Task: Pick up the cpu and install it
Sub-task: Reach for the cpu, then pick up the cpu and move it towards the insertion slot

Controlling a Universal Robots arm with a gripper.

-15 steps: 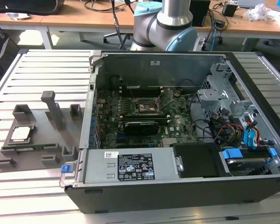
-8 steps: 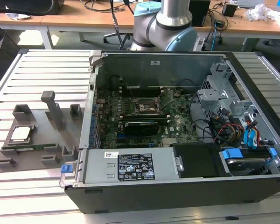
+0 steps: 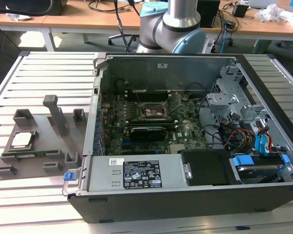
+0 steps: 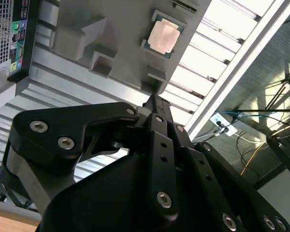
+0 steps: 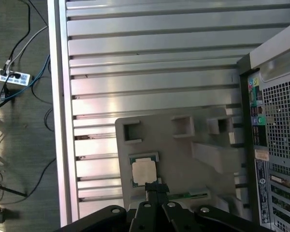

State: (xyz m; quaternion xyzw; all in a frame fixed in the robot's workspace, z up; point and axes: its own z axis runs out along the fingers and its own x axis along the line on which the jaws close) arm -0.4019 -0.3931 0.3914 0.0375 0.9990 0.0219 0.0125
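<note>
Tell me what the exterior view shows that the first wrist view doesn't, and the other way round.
The exterior view adds the computer's open inside with its green board and the robot arm. The first wrist view adds the gripper, the computer's back panel and a power strip on the floor. Both show the cpu lying in its grey holder on the slatted table.

Bright, uneven light. Glare washes out the bench (image 4: 232,24) in the second wrist view, and the cpu (image 4: 163,37) looks pinkish. The computer case (image 3: 161,73) interior lies shadowed.
</note>
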